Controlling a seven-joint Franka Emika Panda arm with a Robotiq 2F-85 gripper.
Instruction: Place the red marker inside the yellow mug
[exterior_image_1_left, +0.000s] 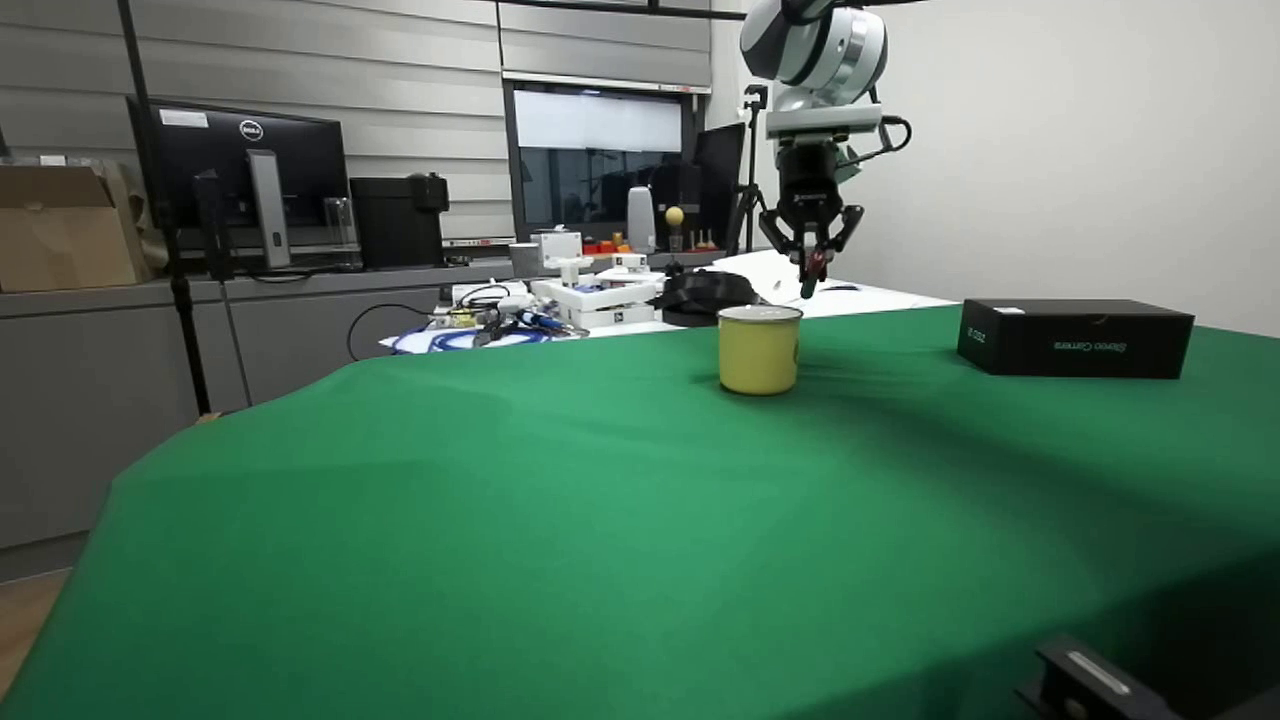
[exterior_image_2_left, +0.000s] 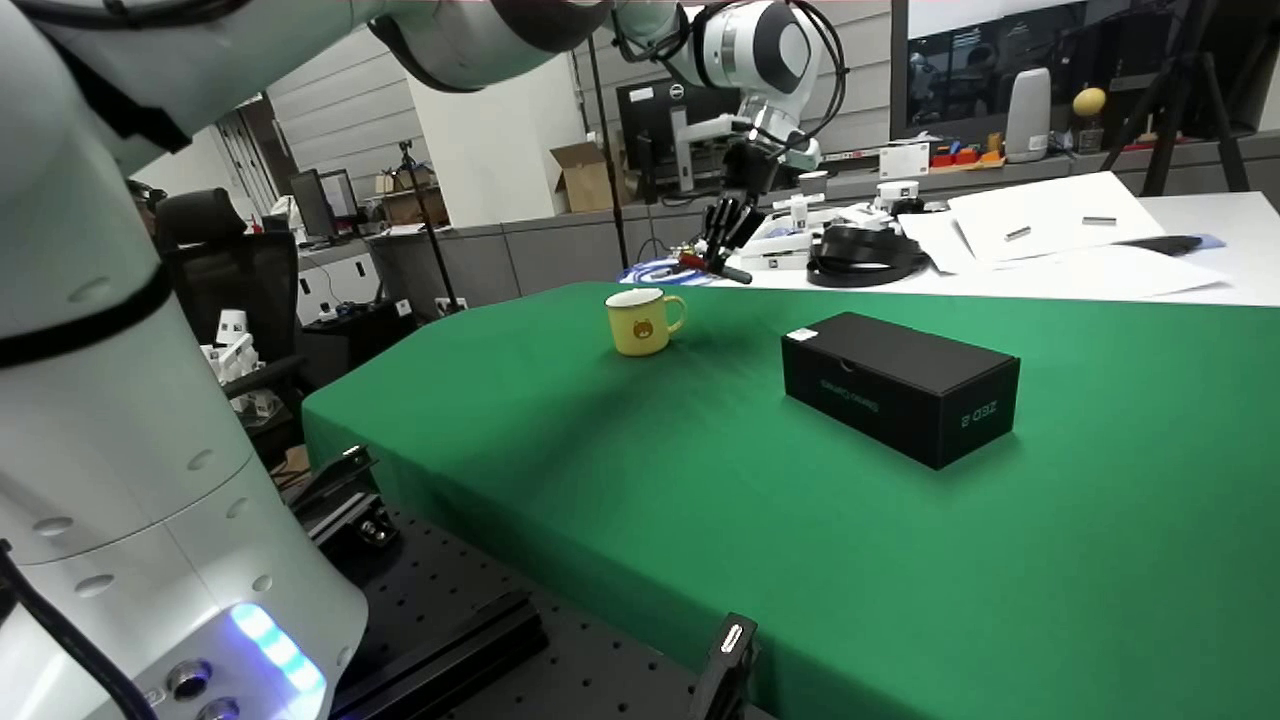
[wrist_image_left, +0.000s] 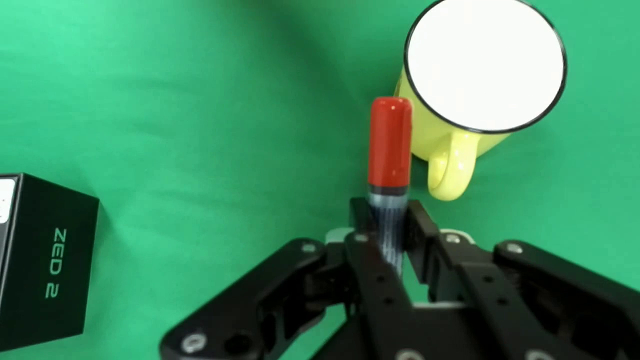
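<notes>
The yellow mug (exterior_image_1_left: 758, 352) stands upright on the green table; it also shows in an exterior view (exterior_image_2_left: 636, 326) with its handle and a bear print. In the wrist view the mug (wrist_image_left: 426, 131) is at upper right, its white inside visible and its handle towards the gripper. My gripper (wrist_image_left: 385, 220) is shut on the red marker (wrist_image_left: 390, 142), whose red end points forward, left of the mug's handle. In both exterior views the gripper (exterior_image_1_left: 812, 250) (exterior_image_2_left: 718, 255) holds the marker (exterior_image_2_left: 692, 261) above the table, beside the mug's handle side. The marker's rear part is hidden by the fingers in the wrist view.
A black box (exterior_image_2_left: 900, 385) lies on the green table (exterior_image_2_left: 560, 430); it shows at lower left in the wrist view (wrist_image_left: 52, 265). Behind is a white table (exterior_image_2_left: 1240, 240) with papers, a black coiled strap (exterior_image_2_left: 866, 258) and white parts.
</notes>
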